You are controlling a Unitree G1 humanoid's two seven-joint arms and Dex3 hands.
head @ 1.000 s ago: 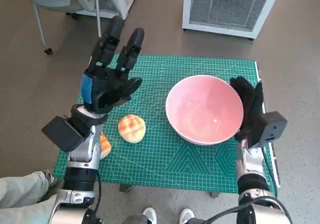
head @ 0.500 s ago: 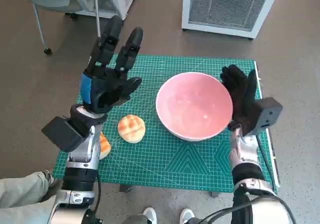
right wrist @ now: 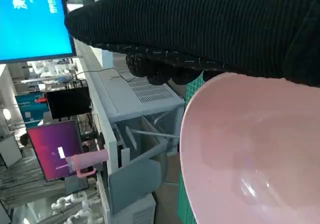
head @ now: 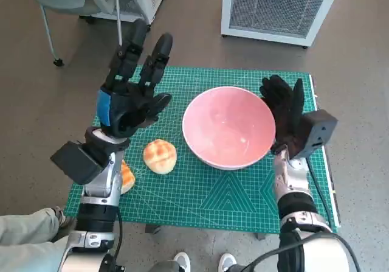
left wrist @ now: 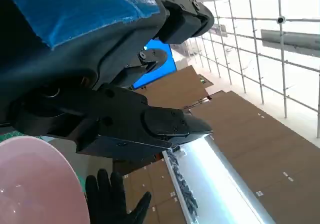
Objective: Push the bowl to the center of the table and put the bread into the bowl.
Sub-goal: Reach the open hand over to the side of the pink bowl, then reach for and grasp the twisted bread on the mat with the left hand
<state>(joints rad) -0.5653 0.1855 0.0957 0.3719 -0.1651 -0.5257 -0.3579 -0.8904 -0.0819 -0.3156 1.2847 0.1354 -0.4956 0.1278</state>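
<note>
A brown floor is showing all round my small tabletop (head: 243,208), which is wearing a green cutting mat, with a white grilled unit (head: 279,7) standing off at twelve o'clock and a chair leg at about ten. The pink bowl (head: 228,126) is sitting on the mat a little toward three o'clock of the middle, so I am judging the push as most of the way done but not quite finished; it looks to need a touch more travel toward nine o'clock. My right hand (head: 284,115), in its black knitted glove, is standing flat and upright against the bowl's three o'clock side, fingers straight and close together, gripping nothing, only pressing the rim; the right wrist view is showing the glove lying right along that pink edge. The bread (head: 160,156) is lying on the mat at about eight o'clock from the bowl, well apart from it and untouched, so the second half of the task is all still ahead. Something orange (head: 127,176) is peeking out beside my left forearm, too hidden for me to name. My left hand (head: 130,95), blue tape across its back, is hanging raised above the mat at ten o'clock, fingers spread wide and holding nothing.
</note>
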